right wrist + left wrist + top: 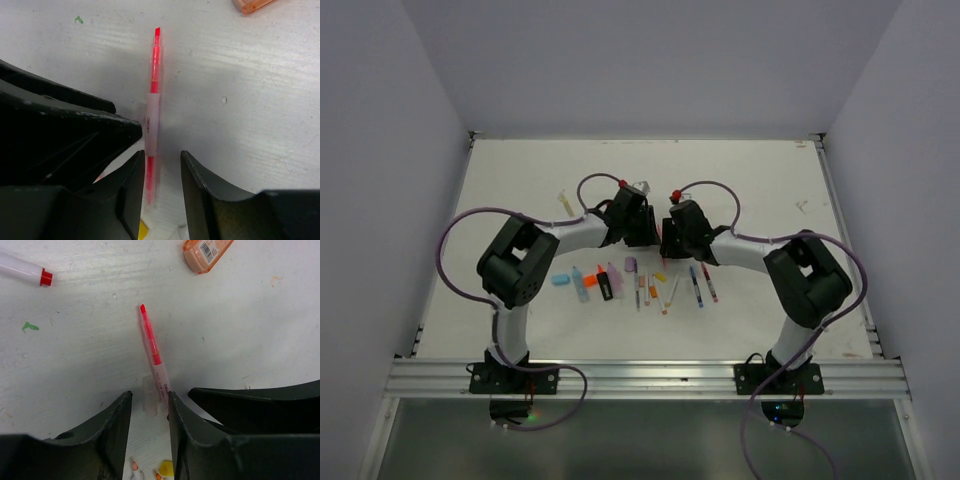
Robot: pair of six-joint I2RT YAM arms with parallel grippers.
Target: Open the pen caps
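Note:
A thin red pen [150,340] lies on the white table with its red tip bare and pointing away. It also shows in the right wrist view [152,120]. A pale reflection shows beside its pale barrel, between my left gripper's [147,399] open fingers. The barrel's near end passes behind the right-hand finger [180,425]. My right gripper [162,156] is open around the pen's near end, which rests along its left finger [132,185]. In the top view both grippers [645,235] [670,240] meet at the table's middle. A yellow cap [167,468] lies nearer.
A row of pens and highlighters lies nearer the arms: a light blue cap [560,280], an orange highlighter [590,287], a purple one [631,264], a blue pen [695,285] and a red pen [708,283]. An orange highlighter [207,254] and a red-capped marker [22,270] lie farther out.

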